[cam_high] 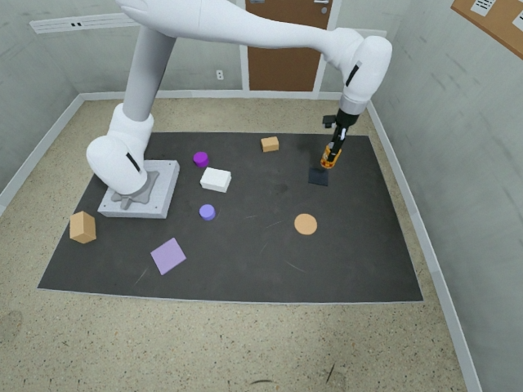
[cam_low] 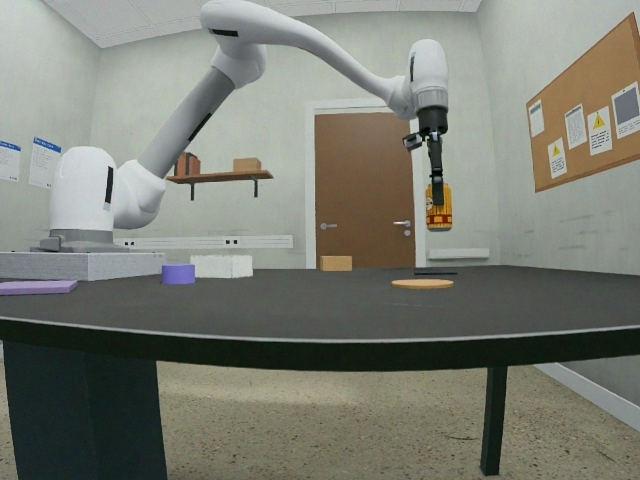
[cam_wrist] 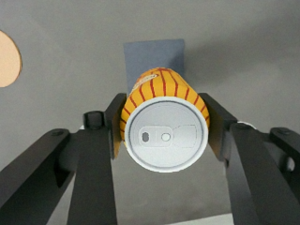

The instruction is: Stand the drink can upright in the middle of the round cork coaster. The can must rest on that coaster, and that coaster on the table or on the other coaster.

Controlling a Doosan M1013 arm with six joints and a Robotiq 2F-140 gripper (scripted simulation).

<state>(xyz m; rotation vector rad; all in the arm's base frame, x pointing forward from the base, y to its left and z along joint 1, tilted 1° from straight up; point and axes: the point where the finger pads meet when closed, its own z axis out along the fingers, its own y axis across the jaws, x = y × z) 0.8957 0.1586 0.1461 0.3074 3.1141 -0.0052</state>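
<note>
My gripper (cam_high: 332,157) is shut on the orange striped drink can (cam_high: 327,155) and holds it upright in the air, well above the table. It hangs over a dark square coaster (cam_high: 318,175) at the back right of the table. In the wrist view the can's silver top (cam_wrist: 166,135) sits between my two fingers, with the dark square coaster (cam_wrist: 155,58) below it. The round cork coaster (cam_high: 305,224) lies flat on the table, apart from the can and nearer the front; it also shows in the exterior view (cam_low: 422,283) and at the wrist view's left edge (cam_wrist: 7,58). The can also shows in the exterior view (cam_low: 438,207).
A tan block (cam_high: 269,144), a white block (cam_high: 215,179), a purple cylinder (cam_high: 200,158) and a lilac cylinder (cam_high: 207,211) lie left of the can. A lilac square pad (cam_high: 167,256) and a tan box (cam_high: 82,226) lie at the front left. The arm's base (cam_high: 139,193) stands at the left.
</note>
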